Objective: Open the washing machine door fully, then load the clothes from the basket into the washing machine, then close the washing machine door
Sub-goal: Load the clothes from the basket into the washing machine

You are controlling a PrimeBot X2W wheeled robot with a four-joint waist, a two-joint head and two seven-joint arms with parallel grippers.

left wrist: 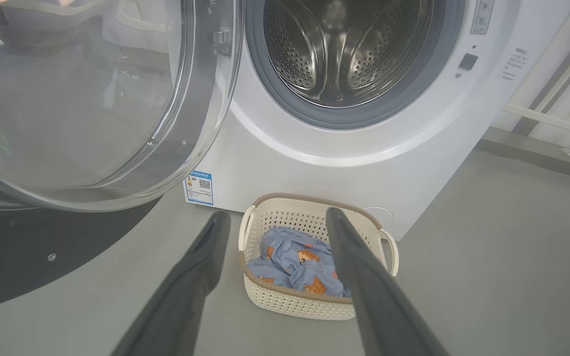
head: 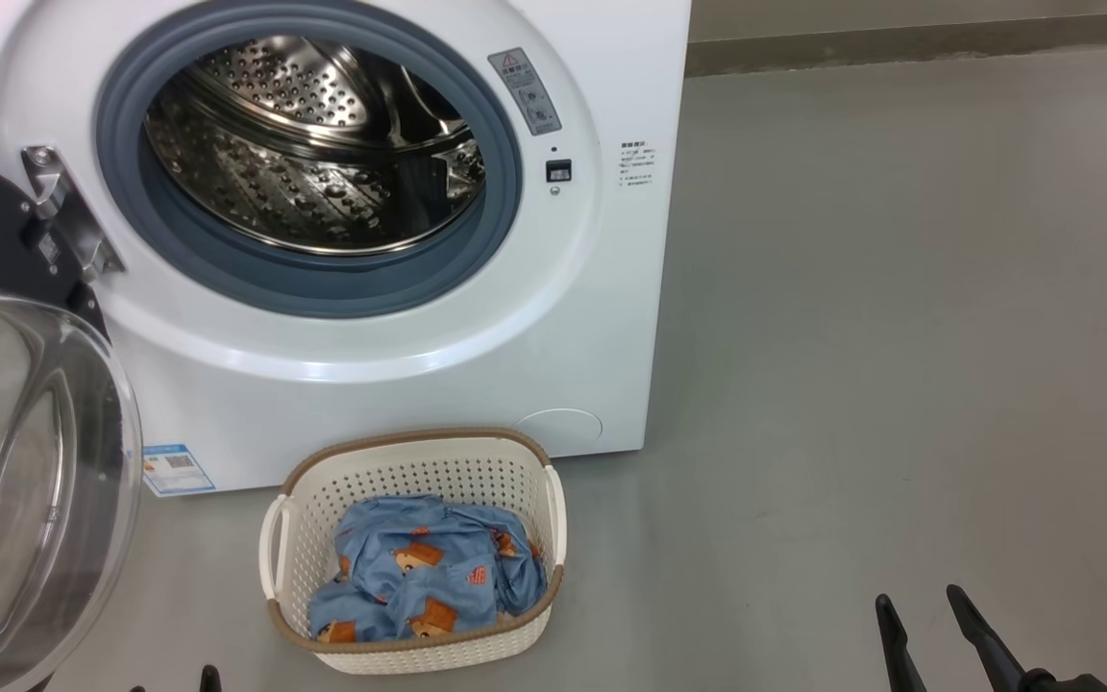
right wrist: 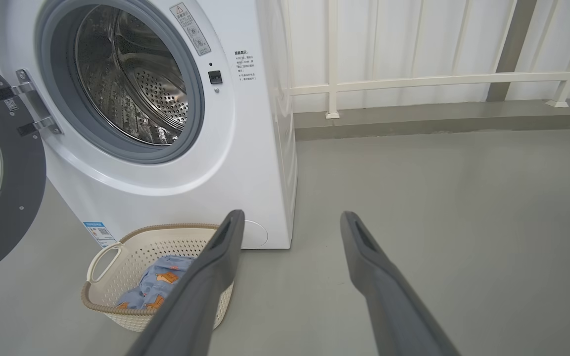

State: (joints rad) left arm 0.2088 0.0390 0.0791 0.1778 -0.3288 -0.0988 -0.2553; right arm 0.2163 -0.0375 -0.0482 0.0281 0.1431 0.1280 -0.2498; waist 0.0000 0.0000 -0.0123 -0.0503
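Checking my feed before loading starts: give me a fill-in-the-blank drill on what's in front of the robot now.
1. The washing machine door stands ____.
2. The basket holding the clothes sits in ____ of the washing machine.
3. The drum is ____.
4. The left claw and right claw each hold ____.
Missing: open; front; empty; nothing.

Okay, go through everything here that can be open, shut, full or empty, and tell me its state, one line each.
washing machine door: wide open, hinged on the left.
drum: empty, no laundry inside.
basket: upright on the floor, holding laundry.
clothes: crumpled in the basket.
left gripper: open, holding nothing.
right gripper: open, holding nothing.
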